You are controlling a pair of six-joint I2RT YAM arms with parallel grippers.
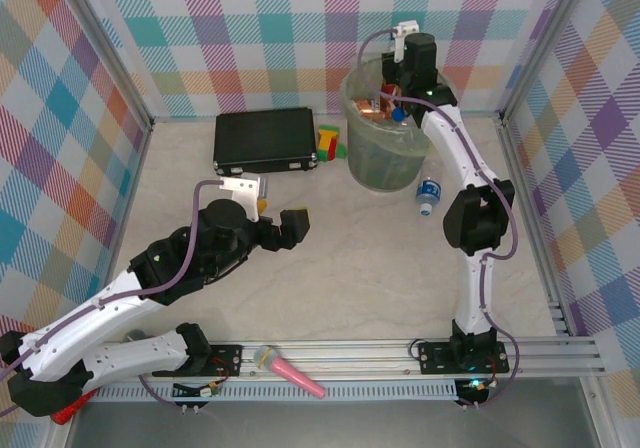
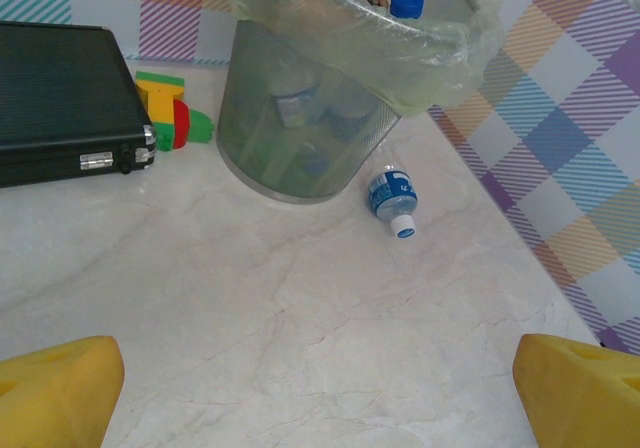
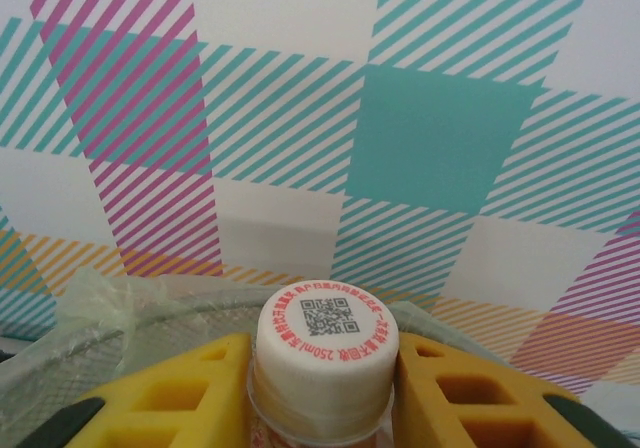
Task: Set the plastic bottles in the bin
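My right gripper is shut on a bottle with a white cap, its yellow pads pressed on the neck from both sides. It hangs over the bin, whose lined rim lies just below. In the top view the right gripper is above the bin's mouth, where several bottles lie, one with a blue cap. A clear bottle with a blue label lies on the table right of the bin. My left gripper hovers open over bare table, well short of that bottle.
A flat black case lies left of the bin, with coloured toy blocks between them. A pink stick rests on the front rail. Checked walls close the table on three sides.
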